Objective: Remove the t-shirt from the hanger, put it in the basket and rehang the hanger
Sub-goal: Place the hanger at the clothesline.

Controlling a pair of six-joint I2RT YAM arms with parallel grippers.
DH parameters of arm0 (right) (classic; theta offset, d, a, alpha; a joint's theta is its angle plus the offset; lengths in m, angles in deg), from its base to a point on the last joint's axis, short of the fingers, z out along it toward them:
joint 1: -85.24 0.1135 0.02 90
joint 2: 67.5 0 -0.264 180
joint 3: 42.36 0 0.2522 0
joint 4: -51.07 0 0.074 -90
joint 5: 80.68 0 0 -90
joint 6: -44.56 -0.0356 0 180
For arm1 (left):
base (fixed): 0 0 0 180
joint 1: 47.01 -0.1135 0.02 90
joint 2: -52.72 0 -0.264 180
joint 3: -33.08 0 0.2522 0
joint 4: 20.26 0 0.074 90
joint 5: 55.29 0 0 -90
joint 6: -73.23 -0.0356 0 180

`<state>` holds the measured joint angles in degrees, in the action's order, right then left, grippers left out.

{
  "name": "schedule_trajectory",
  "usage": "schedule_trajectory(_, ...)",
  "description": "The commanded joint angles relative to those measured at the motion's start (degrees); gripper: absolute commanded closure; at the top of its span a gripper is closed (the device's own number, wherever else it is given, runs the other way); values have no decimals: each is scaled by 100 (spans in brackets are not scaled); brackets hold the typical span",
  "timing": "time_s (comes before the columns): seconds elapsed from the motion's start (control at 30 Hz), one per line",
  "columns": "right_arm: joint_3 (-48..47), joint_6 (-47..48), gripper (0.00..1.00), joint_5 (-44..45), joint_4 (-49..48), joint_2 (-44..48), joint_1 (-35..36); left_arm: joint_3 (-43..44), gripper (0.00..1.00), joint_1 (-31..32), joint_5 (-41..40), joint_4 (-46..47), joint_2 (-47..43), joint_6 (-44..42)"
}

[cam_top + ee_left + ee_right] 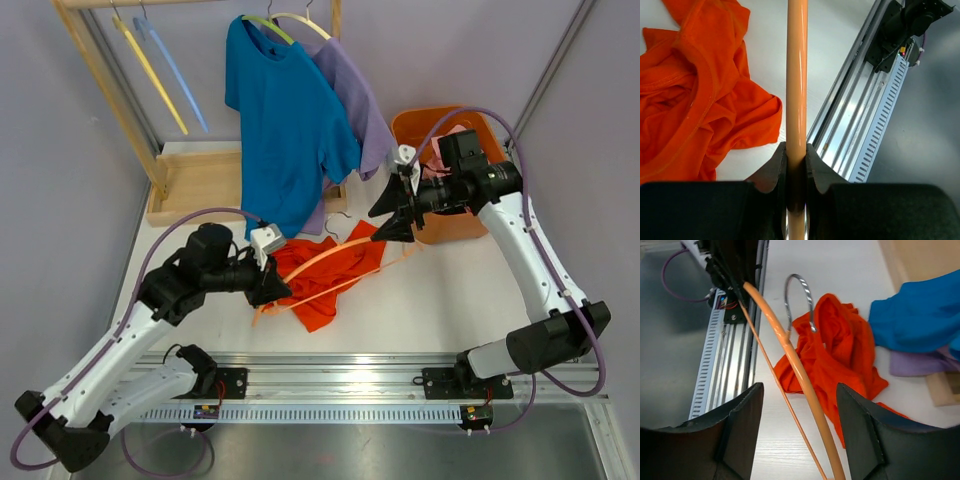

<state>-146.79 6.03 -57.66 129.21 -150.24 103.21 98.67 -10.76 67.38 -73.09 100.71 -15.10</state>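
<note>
**Item 1.** Left claw (796,165): jaws together, clamped on the thick, curved arm of the orange hanger (796,75). That arm runs bare up the middle of the left wrist view.

**Item 2.** Right claw (799,410): jaws wide apart. The hanger's curved arm passes between them, seemingly untouched.

**Item 3.** Orange t-shirt (325,275): crumpled on the table (450,300) between the two claws, bunched under the hanger beside its metal hook (800,300). Whether any part is threaded on the hanger cannot be told.

**Handling (judged).**
- T-shirt: light, limp knit. Likely to slide readily on smooth plastic and to snag at collar or hem.
- Where to hold: best taken by a raised fold or the ribbed collar, clear of the hanger.
- Hanger: stiff, a little springy, slick. It needs a firm pinch.

**Markings.** No brand, label or writing legible on t-shirt, hanger or claws.
</note>
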Motion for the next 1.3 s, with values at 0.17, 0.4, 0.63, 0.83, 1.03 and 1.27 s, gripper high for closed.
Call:
schedule_trajectory(0.17, -618, -1841, 33, 0, -1621, 320, -672, 950, 100, -65, -1234, -969, -1080, 263)
schedule_trajectory(0.4, -302, -2333, 33, 256, -2175, 311, -1085, 2479, 100, -65, -2649, -1683, -1432, 237)
schedule_trajectory(0.63, -91, -2641, 33, 238, -2456, 329, -1191, 3886, 100, -65, -4249, -1876, -1030, 333)
schedule_trajectory(0.83, 41, -2843, 33, 291, -2597, 355, -1261, 4554, 100, -65, -5366, -1885, -274, 694)
schedule_trajectory(1.03, 164, -2949, 33, 308, -2659, 425, -1349, 4853, 100, -65, -6368, -1579, 658, 940)
schedule_trajectory(1.27, 340, -3063, 33, 335, -2782, 496, -1446, 5126, 100, -65, -7377, -964, 1634, 1072)
